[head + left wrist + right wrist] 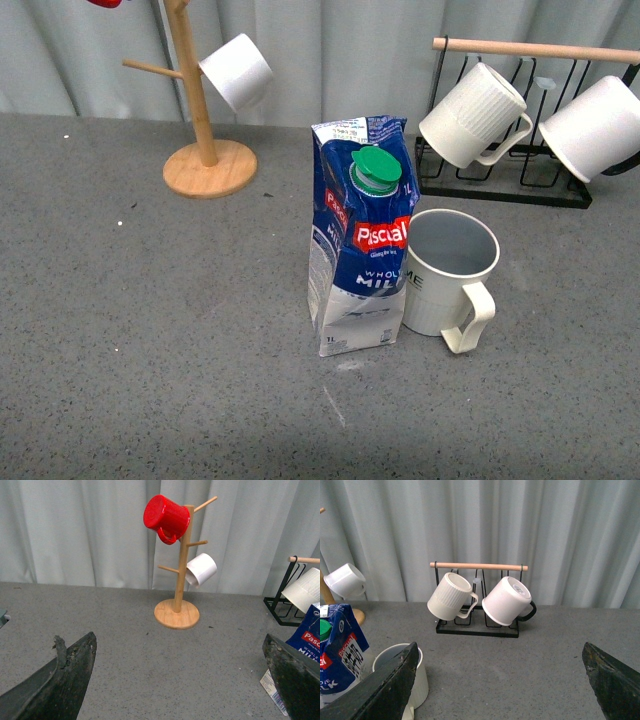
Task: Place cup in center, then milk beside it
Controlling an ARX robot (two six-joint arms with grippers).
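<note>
Front: upright on grey desk point(150, 330), milk point(360, 240) mid-desk, cup point(448, 272) touching its right side, handle toward camera; no arms visible. Left wrist: left pincer point(175, 680) spread wide, empty, facing wooden mug tree point(177, 580). Right wrist: right pincer point(500, 680) spread, empty, facing black rack point(477, 600).

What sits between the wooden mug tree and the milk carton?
Nothing: bare grey tabletop separates the wooden mug tree from the milk carton, seen in the front view.
</note>
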